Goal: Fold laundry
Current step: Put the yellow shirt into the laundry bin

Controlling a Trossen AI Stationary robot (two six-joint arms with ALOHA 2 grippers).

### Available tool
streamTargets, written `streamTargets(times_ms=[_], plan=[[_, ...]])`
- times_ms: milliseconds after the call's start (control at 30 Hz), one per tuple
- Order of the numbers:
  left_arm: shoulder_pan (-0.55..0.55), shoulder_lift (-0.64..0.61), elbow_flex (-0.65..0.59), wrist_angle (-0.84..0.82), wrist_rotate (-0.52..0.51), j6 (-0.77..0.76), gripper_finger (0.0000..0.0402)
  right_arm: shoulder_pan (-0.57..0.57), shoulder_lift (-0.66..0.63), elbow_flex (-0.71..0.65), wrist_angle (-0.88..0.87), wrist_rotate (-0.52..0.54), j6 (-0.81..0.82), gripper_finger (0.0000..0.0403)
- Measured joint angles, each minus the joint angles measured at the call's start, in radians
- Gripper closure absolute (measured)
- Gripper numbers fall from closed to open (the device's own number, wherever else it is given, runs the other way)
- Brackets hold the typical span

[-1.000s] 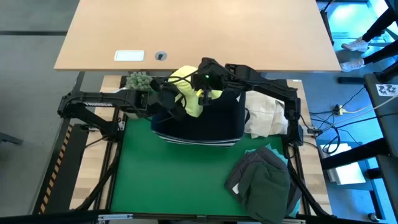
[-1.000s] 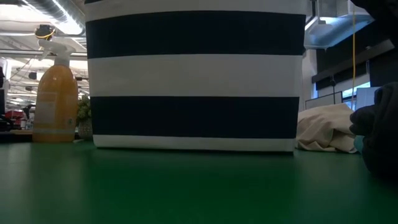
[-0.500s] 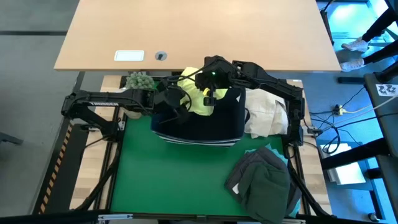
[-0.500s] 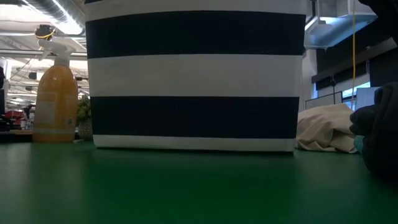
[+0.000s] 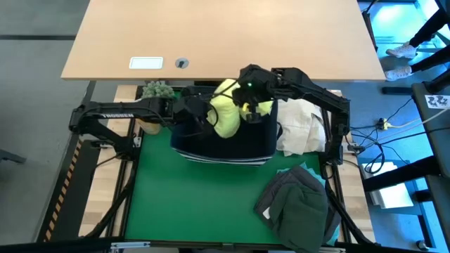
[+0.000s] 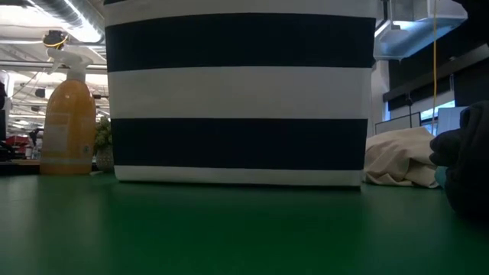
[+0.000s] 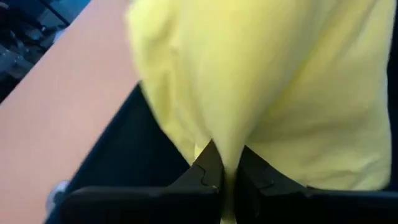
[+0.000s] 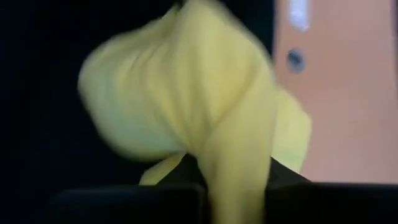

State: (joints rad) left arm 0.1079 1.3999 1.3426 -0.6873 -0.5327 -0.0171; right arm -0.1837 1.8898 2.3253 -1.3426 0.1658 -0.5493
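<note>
high view: both grippers [image 5: 204, 118] [image 5: 247, 107] clamp the yellow-green shirt [image 5: 228, 112] over the bin [image 5: 232, 144].

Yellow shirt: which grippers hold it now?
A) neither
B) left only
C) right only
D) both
D: in each wrist view the yellow shirt is pinched between shut fingers, by the left gripper and the right gripper, above the bin.

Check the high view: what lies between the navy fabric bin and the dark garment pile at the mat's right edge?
In the high view, only bare green mat separates the navy bin from the dark garment pile; the cream cloth bundle sits beside the bin, above that gap.
</note>
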Motion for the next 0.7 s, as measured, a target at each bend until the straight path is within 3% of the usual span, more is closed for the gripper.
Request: streamTargets(times_ms=[133,467,700], plan=[[0.022,-0.038,0.000,-0.027,0.001,0.030,0.0397,0.001,-0.002,0.000,-0.113,-0.031,-0.008,0.0366],[0.079,-0.101,0.000,-0.054,-0.017,0.143,0.0399,-0.001,-0.002,0.001,-0.113,-0.151,0.002,0.0370],[0.131,-0.103,0.000,-0.055,-0.018,0.260,0.0399,-0.006,0.020,0.001,-0.100,-0.109,0.023,0.0373]])
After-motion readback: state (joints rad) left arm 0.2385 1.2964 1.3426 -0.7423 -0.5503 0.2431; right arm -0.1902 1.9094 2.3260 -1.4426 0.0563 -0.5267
